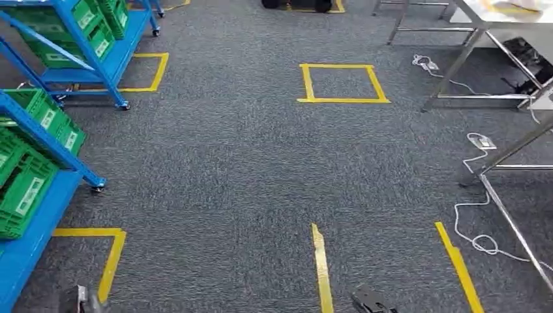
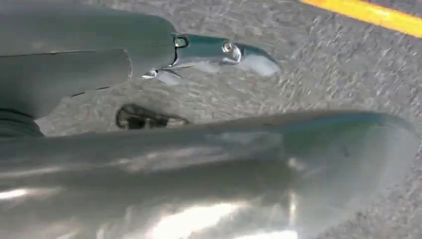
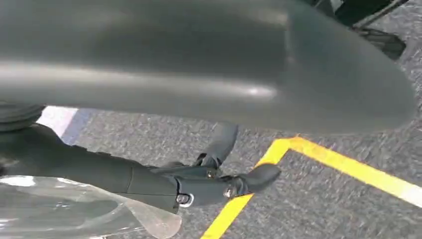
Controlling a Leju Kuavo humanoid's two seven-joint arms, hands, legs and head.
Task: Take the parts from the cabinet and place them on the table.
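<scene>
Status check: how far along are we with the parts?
Done: no placed part is visible; the table is barely in view. In hand: clear plastic lies against the right hand, grip unclear; left hand empty. Left: walk to the table, right of the bins.

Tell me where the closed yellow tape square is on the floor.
Head view: the yellow tape square lies on the grey carpet ahead, slightly right of centre, between the blue rack and the metal table legs.

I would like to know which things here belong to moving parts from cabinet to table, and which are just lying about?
Job:
blue rack
green bins
metal table
left hand
right hand

Lying about:
yellow tape square
white cable
power strip
</scene>
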